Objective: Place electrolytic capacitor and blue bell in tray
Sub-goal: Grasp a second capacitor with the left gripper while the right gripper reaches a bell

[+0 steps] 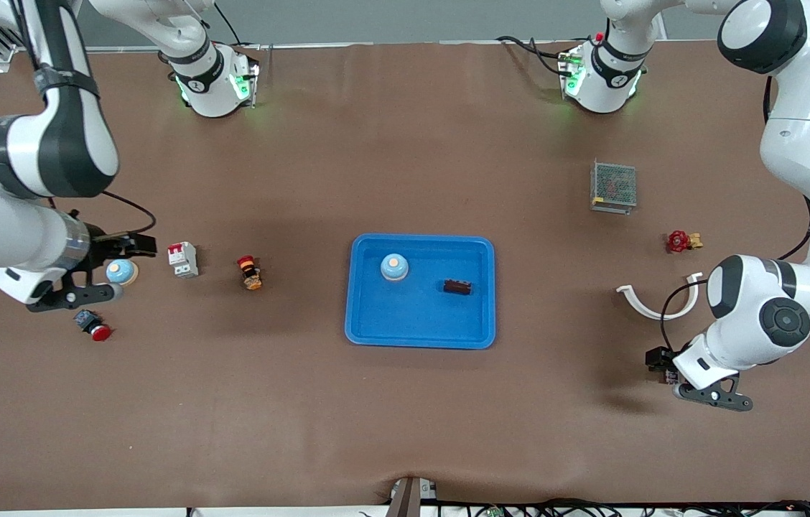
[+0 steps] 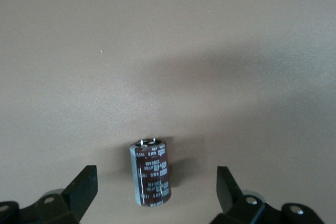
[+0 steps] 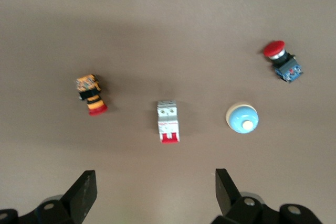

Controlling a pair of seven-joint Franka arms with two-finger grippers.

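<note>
Legible markings: few. Electrolytic capacitor (image 2: 151, 172) on table under left wrist cam: brown sleeve w/ pale print, approx. "400" among the lines; rest too small to read. Arm base collars by green lights: white digit-like marks, not decipherable. Circuit breaker (image 3: 168, 121): label print illegible.

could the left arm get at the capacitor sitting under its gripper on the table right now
Probably yes. The left gripper hangs open over the electrolytic capacitor, which lies alone on bare table between the fingertips, nothing crowding it. A straight descent looks unobstructed.

Brown table (image 1: 405, 431) (matte); even light
</note>
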